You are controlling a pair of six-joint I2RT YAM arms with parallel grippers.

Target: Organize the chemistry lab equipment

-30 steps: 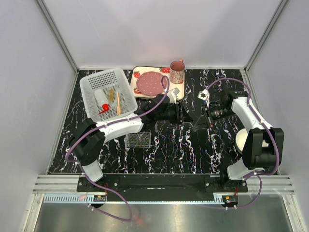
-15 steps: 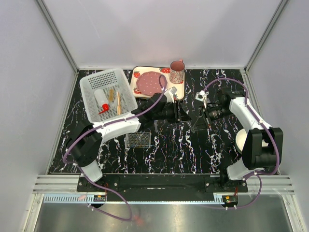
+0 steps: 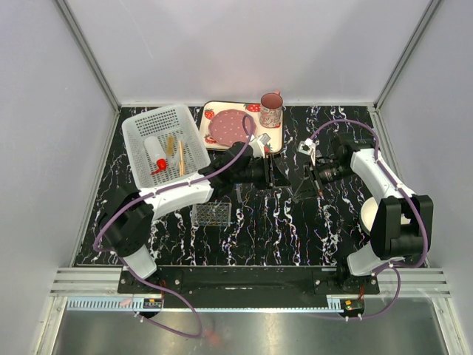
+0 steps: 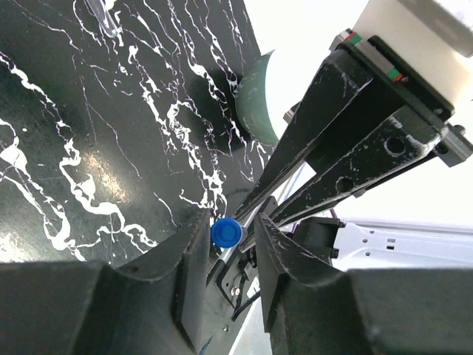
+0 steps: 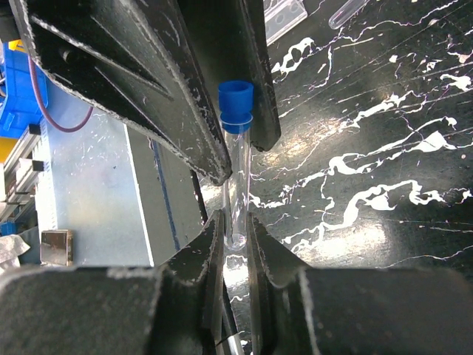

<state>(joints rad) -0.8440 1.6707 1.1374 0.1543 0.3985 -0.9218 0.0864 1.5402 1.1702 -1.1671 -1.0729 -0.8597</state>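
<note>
Two arms meet over the black marbled counter (image 3: 259, 237), left claw (image 3: 278, 176) and right claw (image 3: 306, 183) tip to tip just beyond and right of the clear plastic grid rack (image 3: 212, 214). Left wrist: the left claw's jaws stand slightly apart around the cap of a thin clear blue-capped tube (image 4: 227, 232), a sliver of gap showing. Right wrist: the right claw pinches that tube's lower end, clear of the counter.

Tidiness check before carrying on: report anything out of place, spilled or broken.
One clear tube lies loose on the table instead of standing in the rack. Nothing else looks spilled or broken.
</note>
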